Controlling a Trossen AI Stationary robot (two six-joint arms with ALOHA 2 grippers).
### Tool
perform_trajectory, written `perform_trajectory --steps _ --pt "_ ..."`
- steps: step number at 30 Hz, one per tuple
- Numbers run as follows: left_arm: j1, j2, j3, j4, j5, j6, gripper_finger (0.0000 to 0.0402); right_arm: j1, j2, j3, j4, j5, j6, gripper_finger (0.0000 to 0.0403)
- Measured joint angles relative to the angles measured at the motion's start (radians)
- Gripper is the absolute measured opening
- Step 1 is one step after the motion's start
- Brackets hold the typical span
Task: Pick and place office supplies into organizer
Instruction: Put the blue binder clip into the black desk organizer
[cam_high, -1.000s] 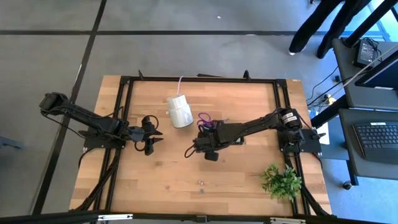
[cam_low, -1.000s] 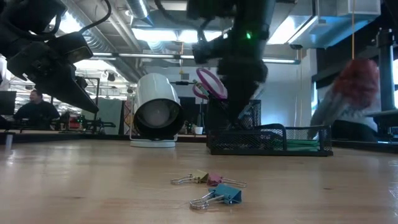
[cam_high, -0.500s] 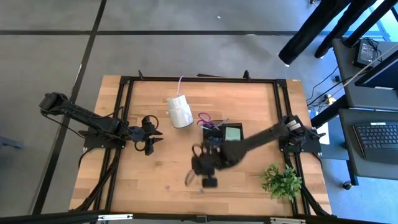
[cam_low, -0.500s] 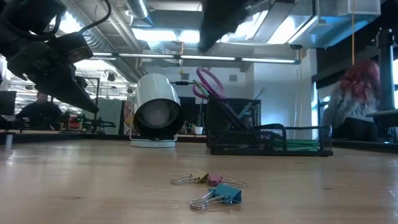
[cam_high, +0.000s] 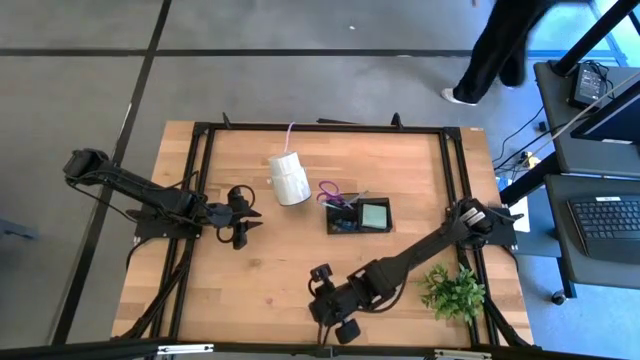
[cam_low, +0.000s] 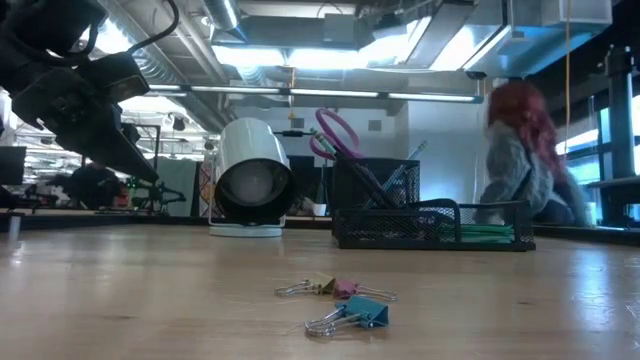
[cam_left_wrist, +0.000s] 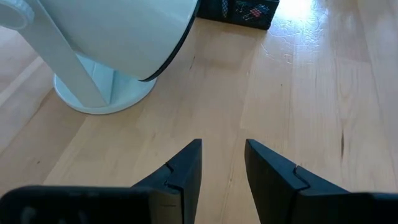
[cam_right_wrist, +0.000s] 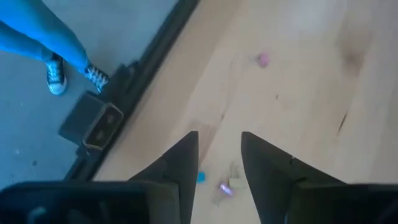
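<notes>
The black organizer (cam_high: 357, 216) (cam_low: 430, 226) holds purple-handled scissors (cam_high: 329, 189) (cam_low: 337, 133) and pens standing in its cup, with the mint-green sticky-note pad (cam_high: 375, 213) lying in its tray. Small binder clips (cam_low: 345, 302) (cam_right_wrist: 227, 186) lie on the wood near the table's near edge. My right gripper (cam_high: 322, 303) (cam_right_wrist: 219, 137) hangs open above these clips, pointing down, above the low view's frame. My left gripper (cam_high: 243, 216) (cam_left_wrist: 222, 146) (cam_low: 95, 95) waits open at the table's left, pointing at bare wood beside the white desk lamp (cam_high: 290, 178).
The white desk lamp (cam_low: 250, 188) (cam_left_wrist: 118, 43) stands left of the organizer. A green plant (cam_high: 455, 291) sits at the near right corner. A tiny pink bit (cam_right_wrist: 263, 59) lies on the wood. A person's legs (cam_right_wrist: 59, 46) show beyond the table frame (cam_right_wrist: 102, 124).
My right gripper has left the organizer, risen out of the low view and swung toward the table's near edge, now over the binder clips. The organizer and its contents stay in place.
</notes>
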Motion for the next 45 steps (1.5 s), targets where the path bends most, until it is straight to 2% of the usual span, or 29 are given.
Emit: perform_trajectory --steps 8,13,29,45 --pt "0.000 0.000 0.000 -0.008 0.000 0.000 0.0116 0.006 0.080 0.000 -0.006 -0.020 0.019 0.0126" --pt "0.000 0.000 0.000 -0.008 0.000 -0.010 0.0116 0.010 0.114 0.000 -0.019 -0.072 0.018 0.0126" --pt "0.000 0.000 0.000 -0.008 0.000 -0.024 0.0116 0.005 0.193 -0.001 -0.058 -0.071 0.018 0.0126" --pt "0.000 0.000 0.000 -0.008 0.000 -0.024 0.0116 -0.012 0.212 -0.002 -0.081 -0.070 -0.010 0.0126"
